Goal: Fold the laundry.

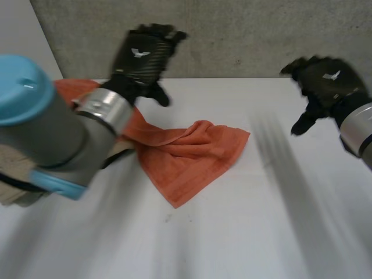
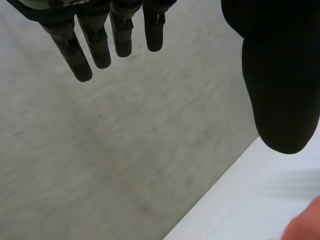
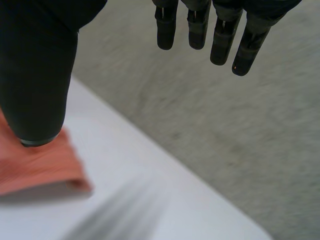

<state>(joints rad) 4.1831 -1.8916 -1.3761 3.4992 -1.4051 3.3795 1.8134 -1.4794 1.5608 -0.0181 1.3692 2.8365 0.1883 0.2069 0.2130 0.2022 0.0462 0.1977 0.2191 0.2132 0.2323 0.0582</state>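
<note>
An orange towel (image 1: 186,154) lies rumpled on the white table (image 1: 244,232), stretching from the back left toward the middle. My left hand (image 1: 142,55) hovers above the towel's back left part, fingers (image 2: 90,45) straight and spread, holding nothing. A corner of the towel (image 2: 305,227) peeks in below its thumb. My right hand (image 1: 325,81) hangs over the table's back right, away from the towel, fingers (image 3: 220,35) straight and empty. The towel's edge (image 3: 40,165) lies beneath the right thumb in the right wrist view.
A grey concrete wall (image 1: 244,35) runs behind the table's back edge. A beige cloth (image 1: 17,186) sits at the left, partly under my left arm. White table stretches in front of the towel.
</note>
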